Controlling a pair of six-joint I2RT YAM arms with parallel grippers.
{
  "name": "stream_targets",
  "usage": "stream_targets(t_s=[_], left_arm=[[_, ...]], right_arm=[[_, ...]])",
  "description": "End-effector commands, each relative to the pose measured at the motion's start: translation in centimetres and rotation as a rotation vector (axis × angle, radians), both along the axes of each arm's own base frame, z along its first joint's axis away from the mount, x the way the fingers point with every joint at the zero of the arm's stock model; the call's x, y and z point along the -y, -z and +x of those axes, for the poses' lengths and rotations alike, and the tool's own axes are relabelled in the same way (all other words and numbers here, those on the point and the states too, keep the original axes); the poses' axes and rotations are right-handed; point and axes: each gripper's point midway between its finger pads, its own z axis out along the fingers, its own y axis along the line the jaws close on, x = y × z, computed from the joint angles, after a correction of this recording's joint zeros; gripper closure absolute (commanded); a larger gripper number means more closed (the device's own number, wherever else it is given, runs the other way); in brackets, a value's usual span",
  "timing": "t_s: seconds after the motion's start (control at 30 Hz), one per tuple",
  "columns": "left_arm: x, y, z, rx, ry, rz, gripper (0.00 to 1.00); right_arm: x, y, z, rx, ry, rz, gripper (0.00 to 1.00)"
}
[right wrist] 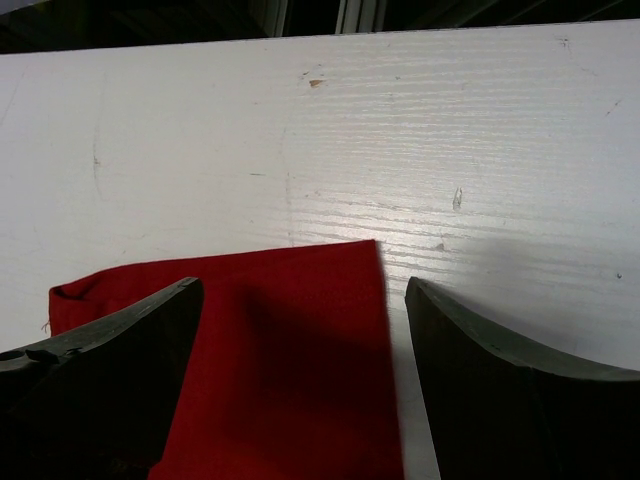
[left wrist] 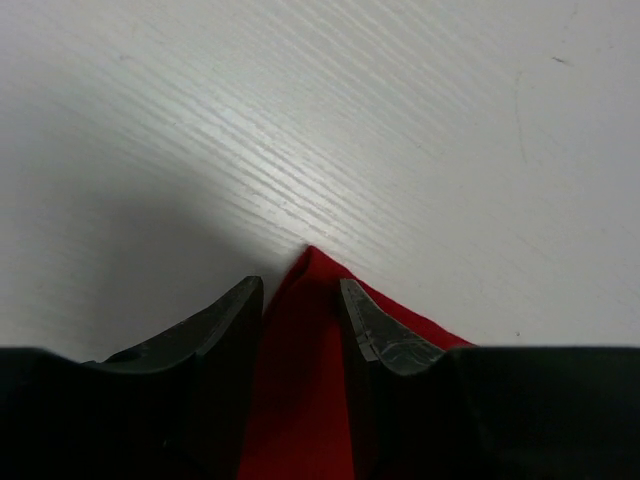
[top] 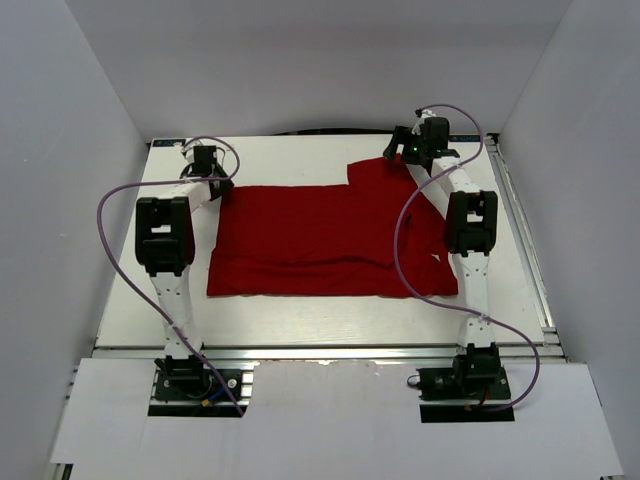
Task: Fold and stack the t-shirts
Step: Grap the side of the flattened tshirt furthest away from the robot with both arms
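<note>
One red t-shirt (top: 320, 240) lies spread out on the white worktop (top: 300, 325), between two arms: the left arm (top: 165, 240) along its left edge, the right arm (top: 472, 225) over its right side. There are two pincers and two purple cables, one cable (top: 108, 215) looping out from the left arm and the other (top: 400, 250) hanging across the shirt's right part. The left pincer (top: 218, 183) sits at the shirt's far left corner. In its wrist view the pointed red corner lies in the narrow gap between the two dark fingers (left wrist: 225, 330), its tip just past them on bare worktop. Whether the pads are pressing the cloth or only straddling it I cannot tell. The right pincer (right wrist: 303, 285) is at the far right, where a sleeve juts toward the far edge. It is released, its jaws wide apart. The sleeve's end lies under the gap, and the left finger (right wrist: 120, 360) covers part of it. Hard to make out: the shirt's right edge and near right corner run under the right arm and its cable, so the outline there is broken. From above, both pincers show only as small dark shapes. Each wrist view shows only a scrap of red, so the neckline and the other sleeve cannot be made out.
</note>
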Motion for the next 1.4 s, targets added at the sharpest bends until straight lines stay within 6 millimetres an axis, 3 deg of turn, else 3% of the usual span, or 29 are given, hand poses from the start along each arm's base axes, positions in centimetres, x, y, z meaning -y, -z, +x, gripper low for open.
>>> stream_targets(t_s=[0.0, 0.47, 0.57, 0.8, 0.93, 0.97, 1.03, 1.1, 1.13, 1.17, 1.23, 1.37], left_arm=[[-0.9, -0.8, -2.5, -0.072, -0.007, 0.05, 0.53], [-0.1, 0.1, -2.0, -0.069, 0.011, 0.01, 0.67], [0.0, 0.3, -2.0, -0.072, 0.015, 0.004, 0.76], [0.2, -0.3, -1.6, -0.06, 0.019, 0.003, 0.78], [0.1, -0.6, -1.5, -0.051, 0.02, 0.001, 0.78], [0.1, -0.7, -1.5, -0.049, 0.019, 0.0, 0.78], [0.2, -0.8, -1.5, -0.048, 0.02, -0.001, 0.78], [0.3, -0.7, -1.5, -0.049, 0.023, 0.0, 0.78], [0.2, -0.9, -1.4, -0.045, 0.022, -0.001, 0.81], [0.2, -0.9, -1.4, -0.043, 0.024, -0.003, 0.86], [0.2, -1.0, -1.3, -0.042, 0.028, 0.0, 1.0], [0.3, -2.1, -0.6, -0.012, 0.049, 0.014, 1.0]], right_arm=[[-0.6, 3.2, -1.9, -0.101, -0.019, -0.003, 0.11], [-0.9, 3.4, -2.3, -0.111, -0.028, 0.002, 0.16], [-1.2, 3.2, -2.5, -0.106, -0.031, -0.013, 0.26], [-2.1, 3.0, -2.5, -0.097, -0.032, -0.073, 0.37], [-2.2, 3.0, -2.5, -0.093, -0.033, -0.085, 0.52], [-2.2, 3.0, -2.5, -0.095, -0.033, -0.085, 0.61], [-2.3, 3.1, -2.6, -0.096, -0.033, -0.086, 0.66], [-2.3, 3.0, -2.6, -0.094, -0.034, -0.087, 0.83], [-2.3, 3.0, -2.5, -0.093, -0.032, -0.086, 0.88], [-2.2, 3.0, -2.5, -0.094, -0.033, -0.088, 1.0], [-2.3, 2.9, -2.7, -0.091, -0.039, -0.085, 1.0], [-2.2, 2.3, -2.8, -0.072, -0.036, -0.09, 1.0]])
